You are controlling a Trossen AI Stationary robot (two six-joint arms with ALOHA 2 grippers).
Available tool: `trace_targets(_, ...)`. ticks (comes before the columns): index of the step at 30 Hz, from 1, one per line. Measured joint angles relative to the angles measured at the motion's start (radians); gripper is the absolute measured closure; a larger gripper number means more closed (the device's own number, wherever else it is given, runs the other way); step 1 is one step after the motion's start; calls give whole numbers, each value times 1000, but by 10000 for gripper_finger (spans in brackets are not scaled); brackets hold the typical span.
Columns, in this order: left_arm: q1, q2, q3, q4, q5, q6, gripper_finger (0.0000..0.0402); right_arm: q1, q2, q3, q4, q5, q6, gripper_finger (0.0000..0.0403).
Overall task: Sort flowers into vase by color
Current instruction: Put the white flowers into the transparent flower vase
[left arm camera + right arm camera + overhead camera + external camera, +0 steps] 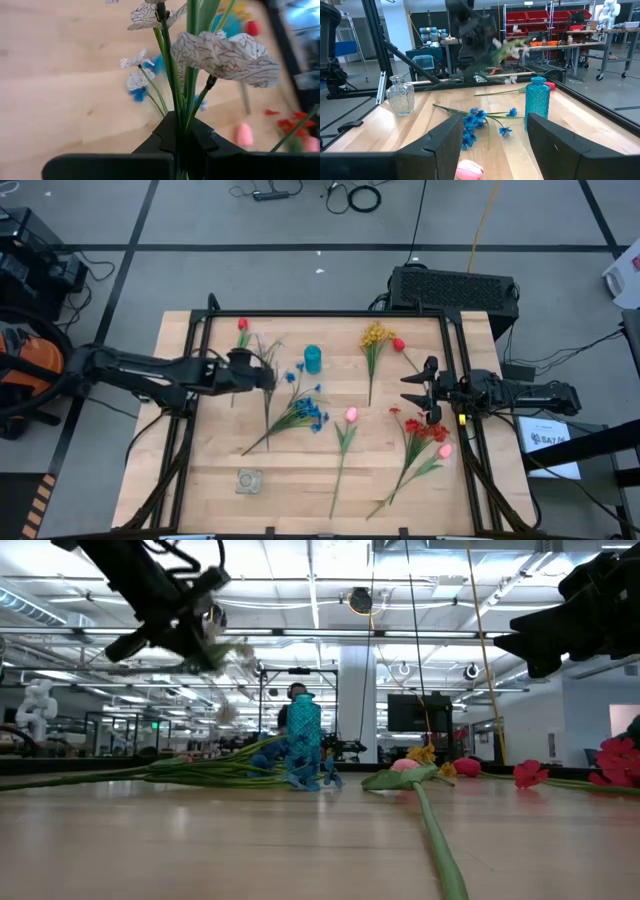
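Wooden table (210,470), left hand (182,142) clamping white flower spray (220,52) stems, raised above surface

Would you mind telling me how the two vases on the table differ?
The teal glass bottle vase is tinted, tall and slim; the clear cut-glass vase is colourless, squat and rounded. The teal one stands by the blue flower spray, the clear one apart near the table's edge. Both stand upright and hold no flowers.
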Motion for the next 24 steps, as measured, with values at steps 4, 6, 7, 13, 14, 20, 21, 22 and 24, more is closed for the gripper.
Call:
trace_targets(4,13,-56,0,-2,-26,159,384,0,0,0,0,0,0,190)
trace_targets(6,25,-60,0,-2,-26,230,384,0,0,0,0,0,0,190)
trace_targets(7,32,-60,0,-2,-26,264,384,0,0,0,0,0,0,190)
trace_targets(13,38,-59,0,110,-71,439,388,0,0,0,0,0,0,190)
trace_targets(14,34,-60,0,163,-79,487,391,0,0,0,0,0,0,190)
trace_targets(20,-9,-67,0,458,-83,775,396,0,0,0,0,0,0,190)
trace_targets(21,-24,-75,0,476,-83,802,396,0,0,0,0,0,0,190)
trace_targets(22,-41,-84,0,492,-86,822,396,0,0,0,0,0,0,190)
trace_targets(24,-88,-107,0,501,-105,835,397,0,0,0,0,0,0,190)
